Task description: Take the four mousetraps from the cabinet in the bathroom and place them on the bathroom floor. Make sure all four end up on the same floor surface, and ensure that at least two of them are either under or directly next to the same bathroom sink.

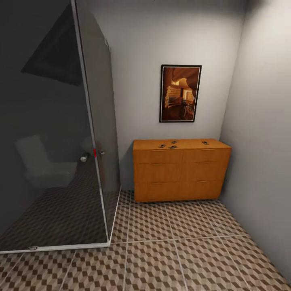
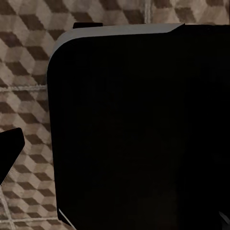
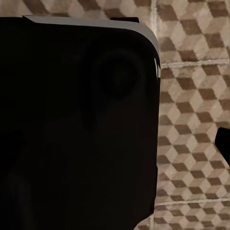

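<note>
Claw state: couldn't tell for either arm. The left wrist view had a large black rounded body [image 2: 139,129] blocking most of the picture, plus a dark tip [image 2: 9,148] at the edge that may have been a finger; the right wrist view had the same kind of black body [image 3: 76,124] and a dark sliver [image 3: 224,143] at its edge. No gap between fingers was readable in either. Behind both bodies was the cube-pattern bathroom floor [image 2: 24,62], nothing lying on it.

Landmark was the cabinet [image 1: 180,171], orange-brown, drawer fronts with thin bar handles, standing against the back wall in the corner, with the side wall just beside it.
- mousetraps: four, all on the cabinet's flat top. Three clustered near the middle of the top: one [image 1: 162,146], one [image 1: 173,142] and one [image 1: 172,147], close to each other; too small to tell if they touched. The fourth [image 1: 205,142] sat apart, toward the side-wall end.
- Framed picture [image 1: 180,93] hung on the wall above the cabinet.
- Glass shower enclosure [image 1: 97,133] stood beside the cabinet, on the far side from the side wall, with a chrome and red fitting [image 1: 95,152] on its door edge.
- Tiled floor ran from the cabinet's base toward the camera.
</note>
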Controlling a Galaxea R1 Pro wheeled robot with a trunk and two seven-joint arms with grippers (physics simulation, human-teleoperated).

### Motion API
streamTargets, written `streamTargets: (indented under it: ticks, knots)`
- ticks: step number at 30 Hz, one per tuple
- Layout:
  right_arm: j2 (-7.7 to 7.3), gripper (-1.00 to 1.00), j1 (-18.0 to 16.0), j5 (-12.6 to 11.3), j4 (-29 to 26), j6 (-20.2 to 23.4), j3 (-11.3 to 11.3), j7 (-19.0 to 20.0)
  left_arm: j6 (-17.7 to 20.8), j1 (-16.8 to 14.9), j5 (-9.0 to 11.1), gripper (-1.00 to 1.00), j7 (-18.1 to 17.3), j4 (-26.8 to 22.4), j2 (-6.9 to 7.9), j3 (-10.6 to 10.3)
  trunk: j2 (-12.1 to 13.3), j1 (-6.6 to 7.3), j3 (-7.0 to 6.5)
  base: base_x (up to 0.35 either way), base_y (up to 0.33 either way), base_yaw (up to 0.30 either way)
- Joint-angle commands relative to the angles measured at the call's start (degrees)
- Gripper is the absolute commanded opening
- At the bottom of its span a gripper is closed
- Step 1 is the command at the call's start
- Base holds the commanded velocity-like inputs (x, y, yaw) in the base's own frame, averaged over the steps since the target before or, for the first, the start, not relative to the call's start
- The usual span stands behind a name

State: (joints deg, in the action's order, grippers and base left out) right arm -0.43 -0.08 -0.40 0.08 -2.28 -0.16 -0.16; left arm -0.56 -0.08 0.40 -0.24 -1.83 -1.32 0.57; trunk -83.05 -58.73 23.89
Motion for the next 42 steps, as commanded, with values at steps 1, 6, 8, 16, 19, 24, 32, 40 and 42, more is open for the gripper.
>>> streamTargets:
  ticks: [1, 6, 8, 16, 19, 24, 32, 40, 42]
  knots:
    - [0.00, 1.00, -0.01, -0.04, 0.01, -0.21, -0.02, -0.02, -0.06, -0.01, 0.04, 1.00, -0.03, -0.01, 0.00, 0.05, -0.03, 0.00, 0.02, 0.000, 0.000, -0.236]
    - [0.00, 1.00, -0.01, -0.04, 0.01, -0.21, -0.02, -0.02, -0.06, -0.01, 0.04, 1.00, -0.03, -0.01, 0.00, 0.05, -0.03, 0.00, -0.12, 0.000, 0.000, -0.236]
    - [0.00, 1.00, -0.01, -0.04, 0.01, -0.23, -0.02, -0.02, -0.06, -0.01, 0.04, 1.00, -0.03, -0.01, 0.00, 0.05, -0.03, 0.00, -0.18, 0.000, 0.000, -0.236]
    - [0.00, 1.00, -0.01, -0.04, 0.01, -0.23, -0.02, -0.02, -0.06, -0.01, 0.04, 1.00, -0.03, -0.01, 0.00, 0.05, -0.03, 0.00, -0.40, 0.000, 0.000, -0.236]
    - [0.00, 1.00, -0.01, -0.04, 0.01, -0.25, -0.02, -0.02, -0.06, -0.01, 0.04, 1.00, -0.03, -0.01, 0.00, 0.05, -0.03, 0.00, -0.49, 0.000, 0.000, -0.236]
    - [0.03, 1.00, -0.01, -0.04, 0.01, -0.24, -0.02, -0.02, -0.06, -0.01, 0.04, 1.00, -0.03, -0.01, 0.00, 0.05, -0.03, 0.00, -0.63, 0.000, 0.000, -0.236]
    - [0.08, 1.00, -0.01, -0.01, 0.01, -0.22, -0.02, -0.02, -0.06, -0.01, 0.04, 1.00, 0.00, -0.01, 0.00, 0.05, -0.03, 0.00, -0.84, 0.000, 0.000, -0.218]
    - [0.04, 1.00, -0.01, 0.10, 0.01, -0.19, -0.02, -0.08, -0.06, -0.01, 0.04, 1.00, 0.02, -0.01, 0.00, 0.04, -0.03, 0.00, -0.91, 0.000, 0.000, -0.076]
    - [0.03, 1.00, -0.01, 0.14, 0.01, -0.19, 0.00, -0.10, -0.06, -0.01, 0.04, 1.00, 0.01, -0.01, 0.00, 0.04, -0.03, 0.00, -0.91, 0.000, 0.000, -0.026]
